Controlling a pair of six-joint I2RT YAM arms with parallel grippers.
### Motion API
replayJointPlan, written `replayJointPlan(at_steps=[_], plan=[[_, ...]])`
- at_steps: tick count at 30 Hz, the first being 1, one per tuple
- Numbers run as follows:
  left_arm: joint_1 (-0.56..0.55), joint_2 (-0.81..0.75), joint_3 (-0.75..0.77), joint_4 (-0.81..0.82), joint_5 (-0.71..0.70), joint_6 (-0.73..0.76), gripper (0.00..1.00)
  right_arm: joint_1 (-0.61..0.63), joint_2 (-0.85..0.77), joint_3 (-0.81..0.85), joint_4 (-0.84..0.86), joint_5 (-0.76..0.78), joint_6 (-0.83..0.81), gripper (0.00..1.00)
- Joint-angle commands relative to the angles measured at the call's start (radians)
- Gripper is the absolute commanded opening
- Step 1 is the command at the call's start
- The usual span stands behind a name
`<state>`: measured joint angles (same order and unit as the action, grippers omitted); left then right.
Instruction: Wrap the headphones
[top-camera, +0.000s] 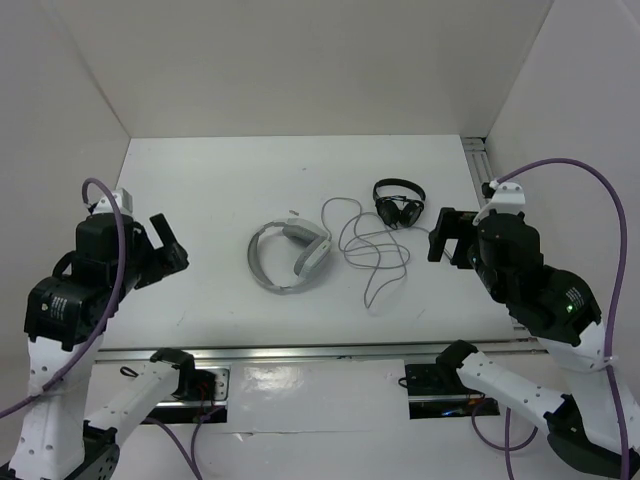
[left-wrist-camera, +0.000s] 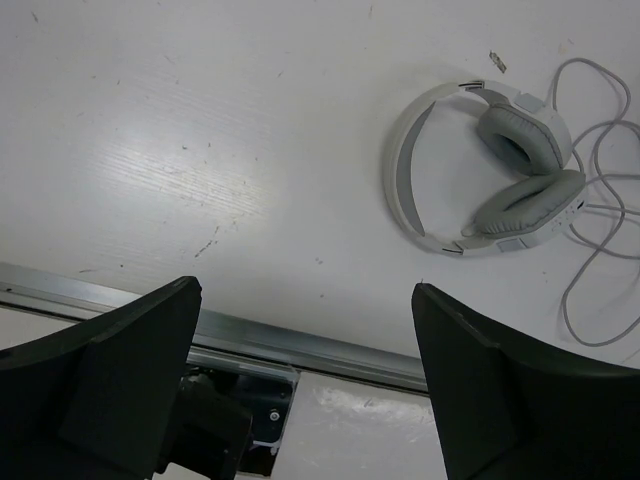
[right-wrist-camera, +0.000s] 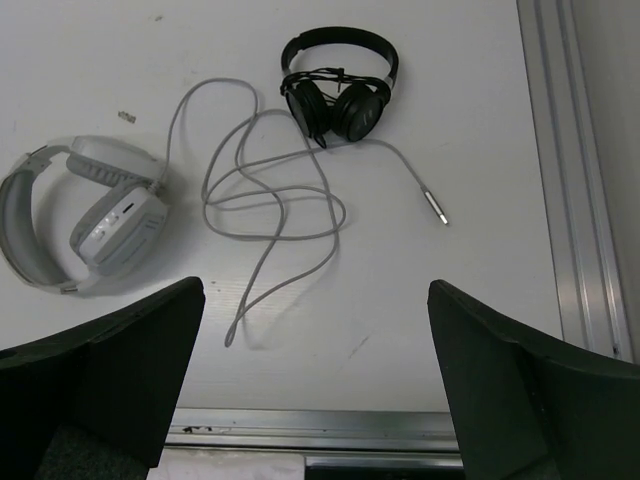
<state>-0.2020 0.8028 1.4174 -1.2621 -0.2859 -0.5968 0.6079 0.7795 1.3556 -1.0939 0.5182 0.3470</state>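
As the cable (right-wrist-camera: 434, 206) sprawled loose at 3 o'clock of the over-ear headphones (top-camera: 288, 256), nothing was wrapped. Left gripper (left-wrist-camera: 305, 300) and right gripper (right-wrist-camera: 315, 295) gaped empty.

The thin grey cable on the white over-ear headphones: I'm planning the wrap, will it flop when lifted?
Probably floppy: the thin grey cable lies in loose, overlapping loops. Likely to snag, since it runs beside the small black headphones. Looks light beside the bulky white headphones.

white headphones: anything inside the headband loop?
Only bare table shows between the headband and the two cups. The cable lies outside the loop, on the far side of the cups. Whatever sits under the cups is covered.
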Motion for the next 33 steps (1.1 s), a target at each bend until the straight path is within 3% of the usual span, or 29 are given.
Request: replayJointPlan(at_steps=[1, 5, 8, 12, 16, 21, 24, 33], plan=[[-0.004, 0.01, -0.005, 0.046, 0.014, 0.025, 1.0, -0.003, -0.005, 0.028, -0.015, 0.04, 0.012, 1.0], [-0.004, 0.01, -0.026, 0.093, 0.091, 0.025, 1.0, -0.003, -0.029, 0.005, 0.054, -0.035, 0.021, 1.0], [-0.004, -0.002, -0.083, 0.179, 0.138, 0.025, 1.0, 0.007, -0.042, -0.056, 0.098, -0.004, 0.064, 1.0], [-0.004, 0.016, -0.19, 0.294, 0.174, -0.017, 1.0, 0.016, 0.055, -0.101, 0.109, -0.001, 0.064, 1.0], [-0.013, 0.125, -0.381, 0.461, 0.232, -0.098, 1.0, 0.016, 0.078, -0.119, 0.178, -0.044, 0.046, 1.0], [-0.054, 0.292, -0.514, 0.705, 0.254, -0.184, 1.0, 0.016, 0.043, -0.161, 0.287, -0.176, -0.034, 1.0], [-0.091, 0.364, -0.54, 0.816, 0.254, -0.205, 1.0, 0.016, 0.043, -0.183, 0.287, -0.199, -0.058, 1.0], [-0.224, 0.662, -0.508, 0.874, 0.041, -0.322, 1.0, 0.016, 0.001, -0.219, 0.33, -0.273, -0.092, 1.0]])
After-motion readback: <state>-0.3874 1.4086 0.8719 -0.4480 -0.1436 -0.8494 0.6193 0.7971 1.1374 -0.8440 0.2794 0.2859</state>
